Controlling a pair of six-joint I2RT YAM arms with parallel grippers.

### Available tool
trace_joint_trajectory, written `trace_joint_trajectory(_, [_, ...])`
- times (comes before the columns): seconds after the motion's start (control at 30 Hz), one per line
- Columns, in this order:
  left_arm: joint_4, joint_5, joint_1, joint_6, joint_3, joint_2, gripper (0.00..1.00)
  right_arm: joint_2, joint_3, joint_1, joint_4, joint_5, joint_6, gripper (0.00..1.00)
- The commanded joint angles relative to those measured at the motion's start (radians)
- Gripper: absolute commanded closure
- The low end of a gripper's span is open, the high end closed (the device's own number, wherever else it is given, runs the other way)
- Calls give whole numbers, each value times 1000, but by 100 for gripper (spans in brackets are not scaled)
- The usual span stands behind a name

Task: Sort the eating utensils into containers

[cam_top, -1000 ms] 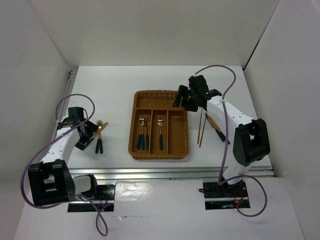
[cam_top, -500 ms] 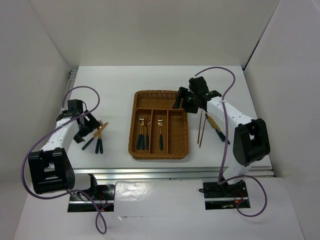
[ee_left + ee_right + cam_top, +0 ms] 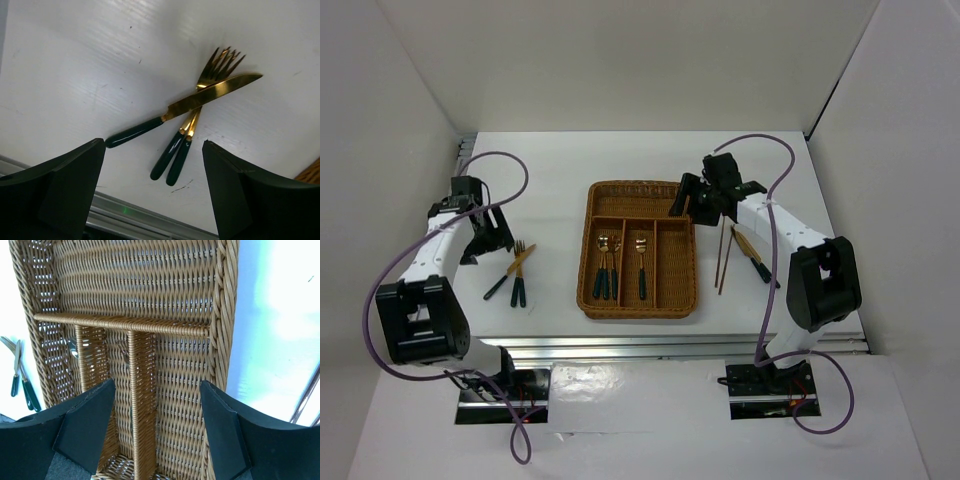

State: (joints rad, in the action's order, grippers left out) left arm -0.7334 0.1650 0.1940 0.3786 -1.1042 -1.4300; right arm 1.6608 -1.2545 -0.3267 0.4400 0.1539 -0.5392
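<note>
Right now my left hand (image 3: pixel 154 165) hangs wide open and empty above a small pile on the surface (image 3: pixel 75 60), left of the tray (image 3: pixel 586 250). A knife (image 3: pixel 185 102) lies slantwise over two forks (image 3: pixel 175 152), whose handles run side by side. I judge the knife the piece to take first, since it sits on top and lifting a fork would drag it along. Its dark handle sticks out clear of the forks toward my left finger, so I would aim there. I would turn the wrist until the fingers straddle the handle squarely, come down until they nearly meet the surface, then close slowly. The handle looks thin and smooth and could squirt sideways if pinched off-centre. My right hand (image 3: pixel 156 390) is also spread and holds nothing, poised over the crosswise slot (image 3: pixel 125 285) at the tray's far end. Two chopsticks (image 3: pixel 722 258) and two more knives (image 3: pixel 755 258) wait on the surface just right of the tray.
</note>
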Motion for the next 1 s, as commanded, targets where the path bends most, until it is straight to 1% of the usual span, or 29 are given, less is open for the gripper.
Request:
trace_joint_trajectory(0.0, [-58, 59, 4, -26, 10, -53, 7, -6, 0, 5, -49, 1, 21, 24])
trace_joint_trajectory(0.1, [-49, 50, 4, -14, 35, -72, 9, 5, 0, 5, -49, 1, 21, 24])
trace_joint_trajectory(0.2, [-40, 74, -7, -4, 47, -92, 9, 14, 0, 5, -40, 1, 21, 24])
trace_joint_trajectory(0.5, [-31, 174, -105, 16, 56, -207, 12, 42, -10, 5, -40, 1, 21, 24])
trace_joint_trajectory(0.63, [-41, 208, -126, 35, 47, -254, 12, 42, -10, 14, -30, 1, 21, 24])
trace_joint_trajectory(0.97, [-50, 240, -126, 45, 29, -300, 13, 60, -10, 32, -30, 21, 21, 24])
